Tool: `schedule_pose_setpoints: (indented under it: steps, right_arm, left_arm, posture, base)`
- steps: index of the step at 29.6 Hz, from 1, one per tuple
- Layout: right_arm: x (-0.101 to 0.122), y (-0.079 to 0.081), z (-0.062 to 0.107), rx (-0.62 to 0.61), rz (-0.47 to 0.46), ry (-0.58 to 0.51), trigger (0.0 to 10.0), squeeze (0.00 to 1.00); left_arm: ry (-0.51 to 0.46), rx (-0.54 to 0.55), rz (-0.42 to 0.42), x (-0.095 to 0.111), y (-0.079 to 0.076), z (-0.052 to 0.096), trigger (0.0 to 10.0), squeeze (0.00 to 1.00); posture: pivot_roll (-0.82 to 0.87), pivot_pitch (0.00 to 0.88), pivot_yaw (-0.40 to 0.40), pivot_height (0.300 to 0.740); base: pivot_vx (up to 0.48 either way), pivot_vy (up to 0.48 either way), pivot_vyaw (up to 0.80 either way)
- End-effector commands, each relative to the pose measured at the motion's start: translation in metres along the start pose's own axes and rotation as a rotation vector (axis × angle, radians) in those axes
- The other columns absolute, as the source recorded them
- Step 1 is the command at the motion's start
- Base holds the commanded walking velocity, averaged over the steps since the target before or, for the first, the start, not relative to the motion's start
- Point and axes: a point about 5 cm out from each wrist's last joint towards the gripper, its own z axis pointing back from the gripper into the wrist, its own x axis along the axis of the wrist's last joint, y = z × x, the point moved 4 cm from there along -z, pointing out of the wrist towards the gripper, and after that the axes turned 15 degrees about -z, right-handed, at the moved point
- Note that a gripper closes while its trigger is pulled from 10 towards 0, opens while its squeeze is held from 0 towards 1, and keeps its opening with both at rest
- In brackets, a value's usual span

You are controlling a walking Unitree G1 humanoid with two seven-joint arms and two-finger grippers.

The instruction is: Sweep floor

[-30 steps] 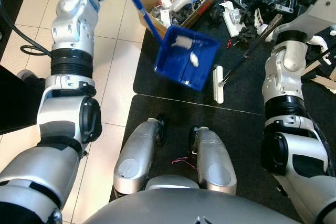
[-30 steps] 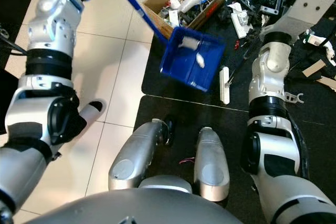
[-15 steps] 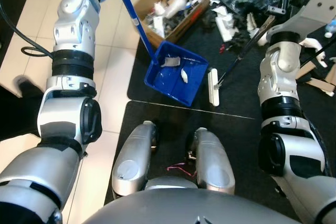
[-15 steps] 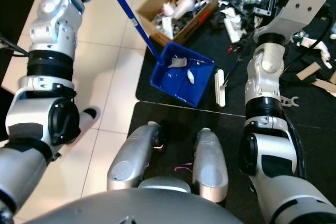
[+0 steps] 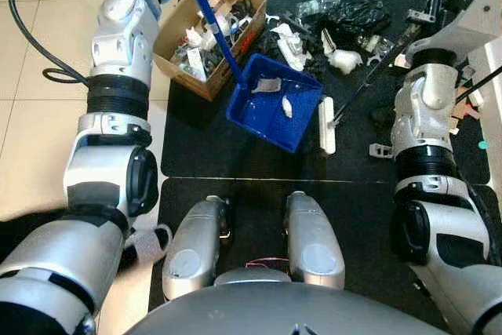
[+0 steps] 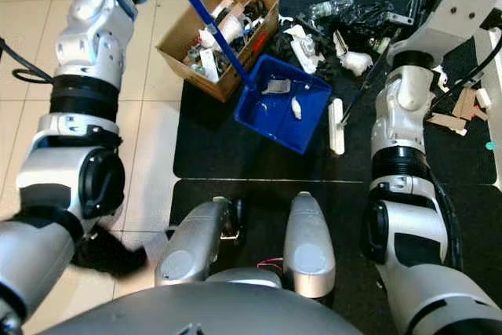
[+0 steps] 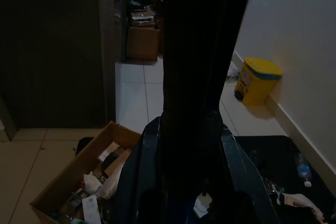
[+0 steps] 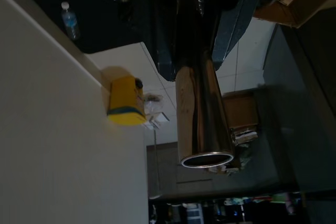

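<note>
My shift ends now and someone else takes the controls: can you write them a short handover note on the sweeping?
Left gripper: up at the top of the blue dustpan handle, apparently holding it; the fingers cannot be made out.
Right gripper: on the broom's metal pole; its grip is not readable either.
Dustpan: on the black mat, just right of the cardboard box full of rubbish, with two pale scraps inside.
Broom head: white, on the mat beside the dustpan's right edge.
Done: some scraps collected.
Left: the litter pile behind the dustpan is unswept; the dustpan is not emptied.
</note>
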Motion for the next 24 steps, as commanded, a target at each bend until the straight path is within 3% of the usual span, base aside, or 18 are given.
schedule_pose_setpoints:
  steps: [1,10,18,22,24]
  right_arm:
    - [0.003,0.006,-0.001,0.019,-0.006,-0.016,10.0,0.0]
    - [0.002,0.004,0.0,0.014,-0.01,-0.012,10.0,0.0]
    - [0.002,0.009,0.0,0.036,-0.012,-0.016,10.0,0.0]
    - [0.004,0.016,0.001,0.071,0.003,-0.034,10.0,0.0]
    - [0.009,0.022,0.0,0.095,0.019,-0.058,10.0,0.0]
  left_arm:
    - [-0.031,0.027,-0.005,0.005,0.009,0.002,10.0,0.0]
    - [-0.04,0.047,-0.014,0.011,0.014,0.0,10.0,0.0]
    - [-0.005,0.057,0.033,0.01,0.019,-0.003,10.0,0.0]
    - [0.075,0.079,0.104,-0.004,0.022,-0.001,10.0,0.0]
    - [0.129,0.147,0.193,-0.013,0.033,0.002,10.0,0.0]
  posture:
    - [0.06,0.092,0.072,0.74]
    - [0.06,0.095,0.073,0.74]
    - [0.06,0.093,0.075,0.74]
    - [0.06,0.084,0.074,0.74]
    - [0.06,0.082,0.072,0.74]
  base:
    - [0.0,0.0,0.0]
    - [0.0,0.0,0.0]
    - [0.0,0.0,0.0]
    - [0.0,0.0,0.0]
    - [0.0,0.0,0.0]
